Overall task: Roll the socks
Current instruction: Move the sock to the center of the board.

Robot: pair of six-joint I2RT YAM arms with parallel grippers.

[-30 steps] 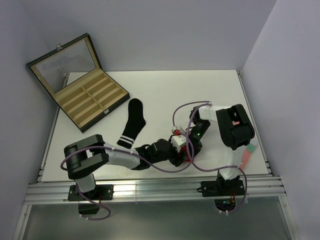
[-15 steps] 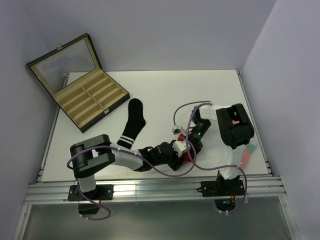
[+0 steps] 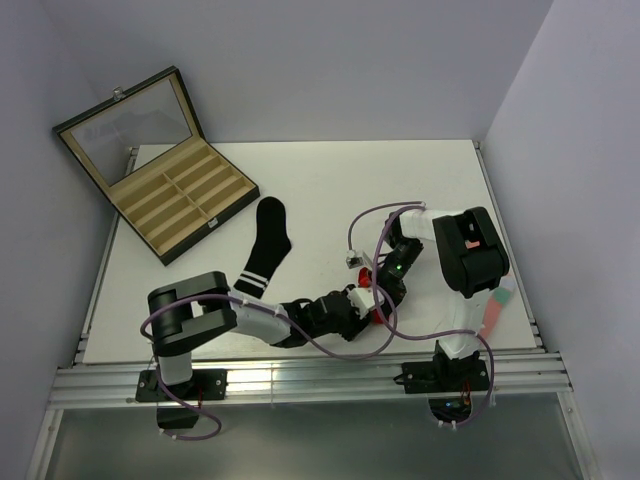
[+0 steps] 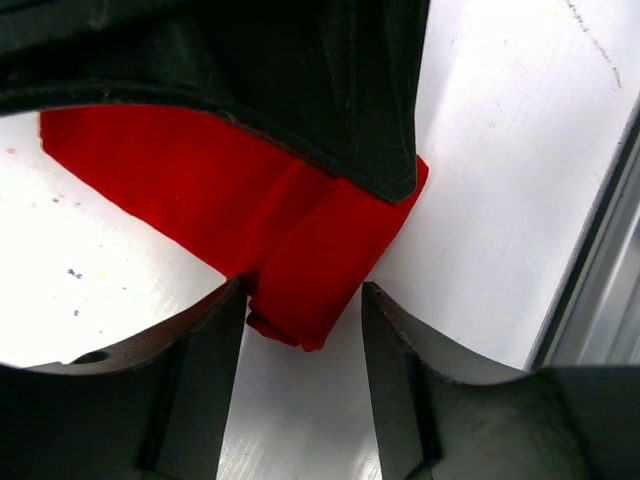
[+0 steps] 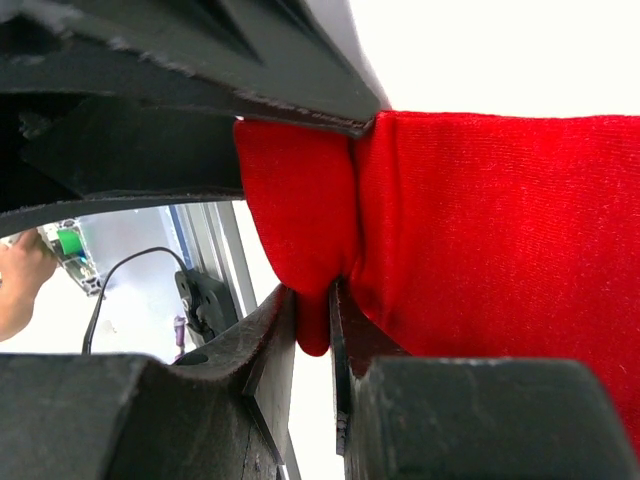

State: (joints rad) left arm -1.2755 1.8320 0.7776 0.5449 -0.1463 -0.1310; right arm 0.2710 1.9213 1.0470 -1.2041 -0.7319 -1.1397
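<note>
Red fabric, item one: the red sock [image 4: 300, 230] sits near the front edge of the tabletop [image 3: 330, 190], one end folded over. I judge the roll barely begun. My right hand [image 5: 312, 300] pinches that fold. My left hand [image 4: 303, 305] straddles it, fingers apart. Item two: the black sock [image 3: 266, 245] lies flat, unrolled, well apart to the left.

Black sock [image 3: 266, 240]: lies flat and unrolled on the desk [image 3: 330, 180], slightly bent, with two white cuff stripes toward the near edge. Red sock [image 4: 305, 235]: plain red fabric, folded over itself into a doubled layer, well apart from the black sock.
</note>
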